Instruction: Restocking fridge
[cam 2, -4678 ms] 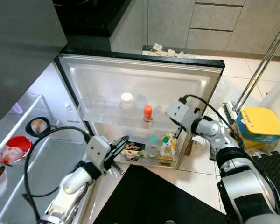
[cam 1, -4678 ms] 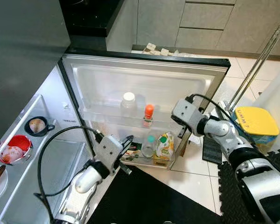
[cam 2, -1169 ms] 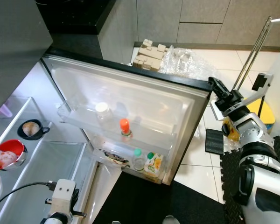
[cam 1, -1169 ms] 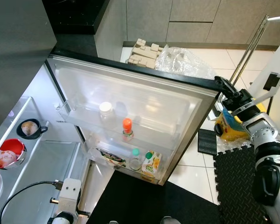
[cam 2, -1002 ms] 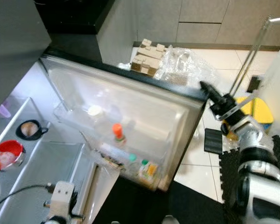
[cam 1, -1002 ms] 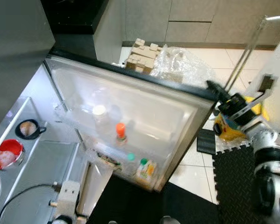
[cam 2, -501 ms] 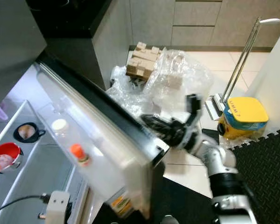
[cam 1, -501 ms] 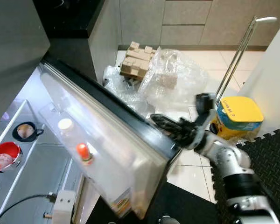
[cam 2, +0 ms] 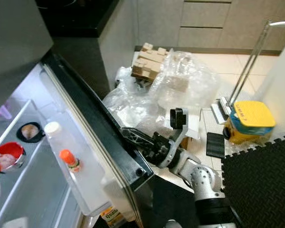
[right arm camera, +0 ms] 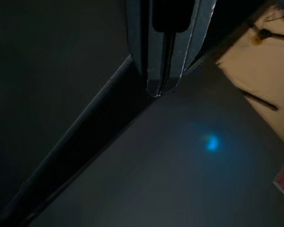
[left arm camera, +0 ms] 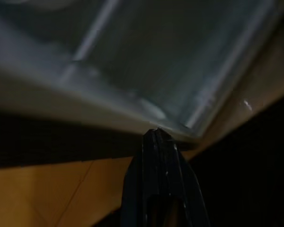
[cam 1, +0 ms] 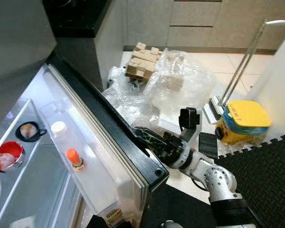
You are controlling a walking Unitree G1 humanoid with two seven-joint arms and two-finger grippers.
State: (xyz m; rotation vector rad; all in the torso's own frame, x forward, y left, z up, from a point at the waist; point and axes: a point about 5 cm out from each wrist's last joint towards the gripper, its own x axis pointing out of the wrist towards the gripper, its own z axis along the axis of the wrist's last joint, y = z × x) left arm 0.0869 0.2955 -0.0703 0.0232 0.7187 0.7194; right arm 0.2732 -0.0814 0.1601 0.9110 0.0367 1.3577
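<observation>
The right gripper (cam 1: pixel 141 135) is pressed against the dark outer face of the fridge door (cam 1: pixel 109 130), its fingers (right arm camera: pixel 157 71) closed together, as is seen in the right wrist view. The silver right arm (cam 1: pixel 213 178) is stretched from 5 o'clock toward the door's outer side. The door is swung partway, its edge seen end-on, running from 11 o'clock down to the centre of the head views.

On the door's inner shelves a white-capped bottle (cam 1: pixel 59 128) and an orange-capped bottle (cam 1: pixel 74 159) are held, the orange one at 5 o'clock of the white one. A carton (cam 1: pixel 111 216) is glimpsed at the door's bottom.

Inside the fridge, at 9 o'clock, a dark mug (cam 1: pixel 28 130) and a red bowl (cam 1: pixel 7 156) are set on a glass shelf (cam 1: pixel 19 190).

Beyond the door, at 12 o'clock, crumpled plastic wrap (cam 1: pixel 180 85) and cardboard blocks (cam 1: pixel 142 61) are piled on the floor. A yellow-lidded bucket (cam 1: pixel 241 121) is placed at 3 o'clock, beside a black mat (cam 1: pixel 270 180).

In the left wrist view the left gripper (left arm camera: pixel 156 137) is seen with its fingers pressed together, near a blurred pale edge.
</observation>
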